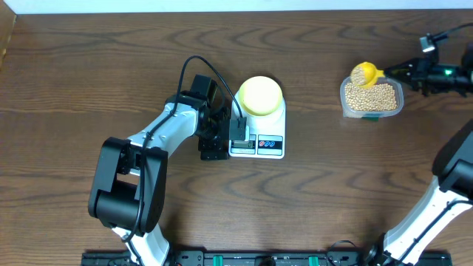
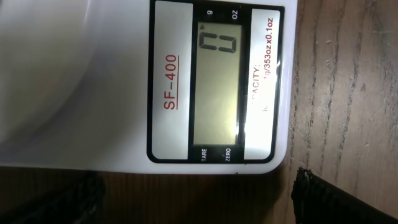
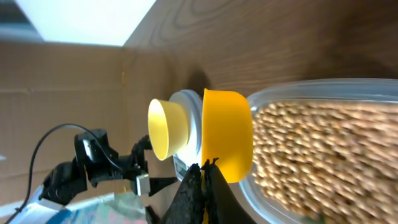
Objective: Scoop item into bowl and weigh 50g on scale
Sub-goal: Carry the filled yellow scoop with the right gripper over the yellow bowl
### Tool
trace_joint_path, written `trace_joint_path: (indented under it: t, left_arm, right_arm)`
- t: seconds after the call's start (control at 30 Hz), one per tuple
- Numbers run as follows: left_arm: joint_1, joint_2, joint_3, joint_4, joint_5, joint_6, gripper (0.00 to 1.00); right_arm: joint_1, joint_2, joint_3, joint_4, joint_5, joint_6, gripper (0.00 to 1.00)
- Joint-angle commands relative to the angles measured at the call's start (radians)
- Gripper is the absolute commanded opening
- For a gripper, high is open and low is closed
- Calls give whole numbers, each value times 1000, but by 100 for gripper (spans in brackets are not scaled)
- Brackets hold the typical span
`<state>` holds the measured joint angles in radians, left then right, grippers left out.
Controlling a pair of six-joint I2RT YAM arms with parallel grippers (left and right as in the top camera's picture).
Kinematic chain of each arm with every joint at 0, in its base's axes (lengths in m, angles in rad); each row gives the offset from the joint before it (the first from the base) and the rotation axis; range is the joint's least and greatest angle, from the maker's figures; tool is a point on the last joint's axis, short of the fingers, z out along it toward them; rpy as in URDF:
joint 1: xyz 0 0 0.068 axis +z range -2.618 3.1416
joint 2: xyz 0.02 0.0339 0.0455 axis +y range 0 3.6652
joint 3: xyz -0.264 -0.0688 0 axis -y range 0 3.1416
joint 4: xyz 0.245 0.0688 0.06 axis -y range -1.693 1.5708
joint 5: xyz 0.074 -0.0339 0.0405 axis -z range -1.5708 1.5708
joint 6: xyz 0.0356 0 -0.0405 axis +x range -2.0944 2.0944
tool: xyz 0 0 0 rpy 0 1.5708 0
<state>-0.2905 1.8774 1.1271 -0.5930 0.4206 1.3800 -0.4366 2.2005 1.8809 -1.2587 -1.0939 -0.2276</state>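
The right gripper (image 1: pixel 406 72) was found clenched on the handle of the yellow scoop (image 1: pixel 366 74), which was held well right of the scale (image 1: pixel 257 140), over the clear tub (image 1: pixel 400 103). The scoop's long axis was pointed at the scale, cup end nearer, with beans (image 1: pixel 372 97) in cup and tub alike. The bowl (image 1: pixel 260 94) was set on the scale's far end and appeared empty. The left gripper (image 2: pixel 199 202) was spread wide at the scale's display end, nothing grasped

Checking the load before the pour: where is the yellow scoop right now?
Overhead, the scoop is on the right side of the table, heaped with beans, above the left rim of the clear tub, its handle in the right tool.
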Motion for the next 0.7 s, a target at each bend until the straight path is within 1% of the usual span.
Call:
trace_joint_path:
  t: [0.0,0.2,0.33,0.67]
  left_arm:
    - [0,6,-13,1,35,-8,98]
    - [0,6,-13,1,35,-8,98]
    - [0,6,-13,1,35,-8,98]
    - [0,6,-13,1,35,-8,98]
  right_arm:
    - [47,4,2,14,-44,6,1]
    - [122,4,2,68,-97,48,1]
    - [171,4,2,102,-99,101,1]
    - [303,4,2,113,-104,100,1]
